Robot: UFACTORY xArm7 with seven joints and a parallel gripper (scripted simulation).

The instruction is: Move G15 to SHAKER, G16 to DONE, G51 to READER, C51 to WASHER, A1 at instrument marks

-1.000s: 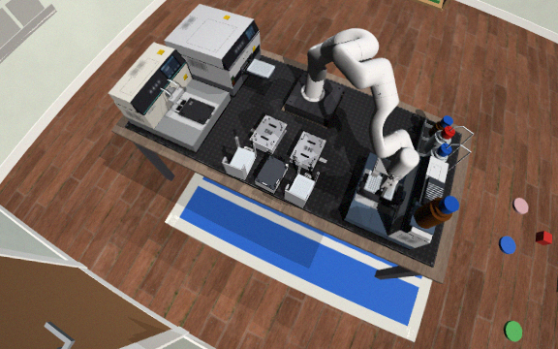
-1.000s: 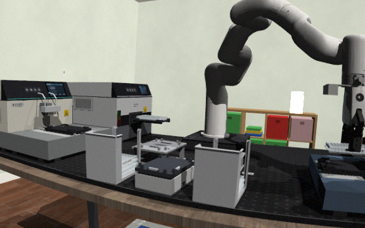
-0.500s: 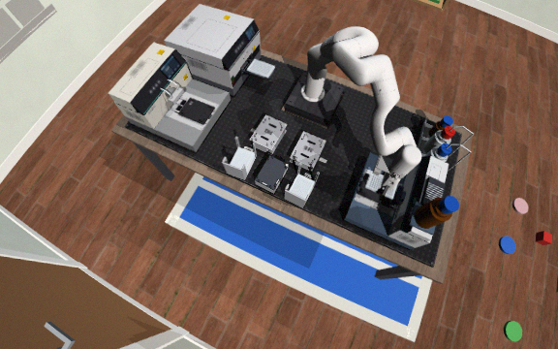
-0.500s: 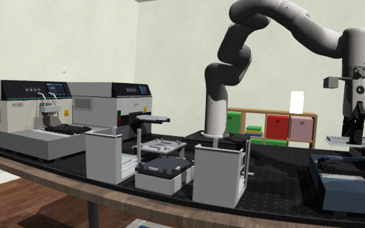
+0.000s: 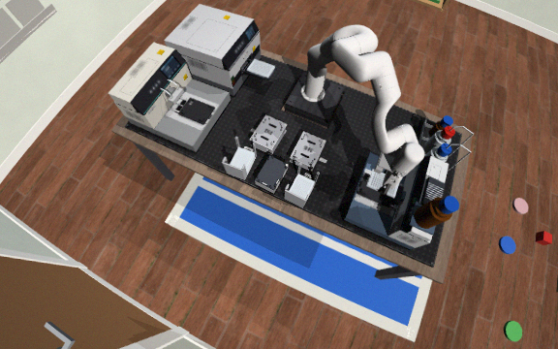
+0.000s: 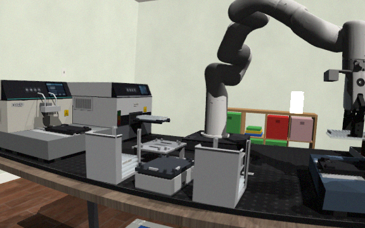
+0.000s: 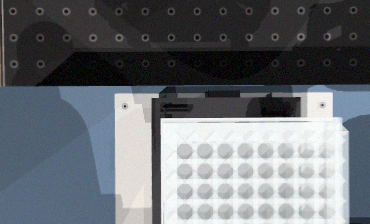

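Looking from the blue dispenser (image 6: 338, 190) as landmark: the shaker (image 6: 163, 171) sat well off toward the washer side; the plate (image 6: 338, 133) hung flat above the dispenser's nest, long axis crosswise to the claw; the gripper (image 6: 357, 131) was clenched on it.

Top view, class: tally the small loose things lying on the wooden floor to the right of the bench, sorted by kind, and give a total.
Round discs: 3 (pink, blue, green)
Cubes: 1 (red)
Total: 4
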